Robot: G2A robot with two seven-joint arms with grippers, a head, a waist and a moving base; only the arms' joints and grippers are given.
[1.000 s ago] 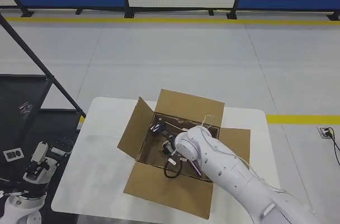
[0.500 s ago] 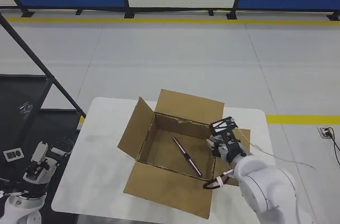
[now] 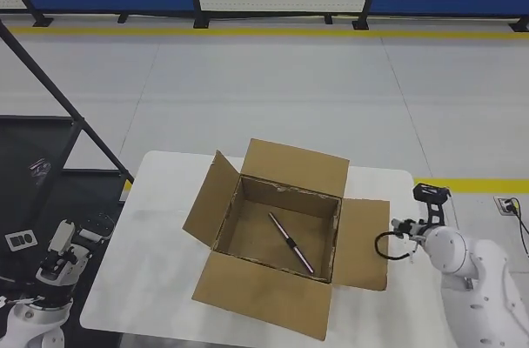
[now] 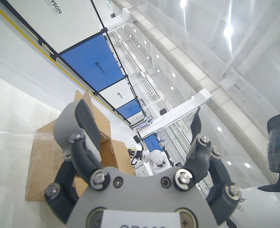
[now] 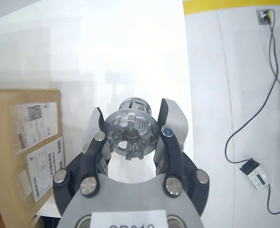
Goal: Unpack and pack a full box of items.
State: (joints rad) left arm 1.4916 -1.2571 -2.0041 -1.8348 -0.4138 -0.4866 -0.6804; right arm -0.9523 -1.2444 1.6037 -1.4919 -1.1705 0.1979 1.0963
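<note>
Gripping a cast metal hub [image 5: 130, 131] across the rim of its wide flange, the right jaws hold it above the bare desk [image 5: 130, 48], just beside the right flap of the box [image 3: 292, 163], in the right half of the top view. The hub looks solid, stiff and fairly heavy for its bulk, and its smooth bare metal could slip or swing between the pads. A hold across the flange, as here, or around the narrower neck behind it seems soundest, and it should be set down rather than dropped. The left jaws stand wide open and empty, pointing up toward the ceiling, well apart from the box. A thin rod [image 3: 291, 242] lies slantwise on the box floor. The hub's far end is partly hidden behind its flange. In the top view the hub is too small to make out, and the box's near inner wall is hidden.
</note>
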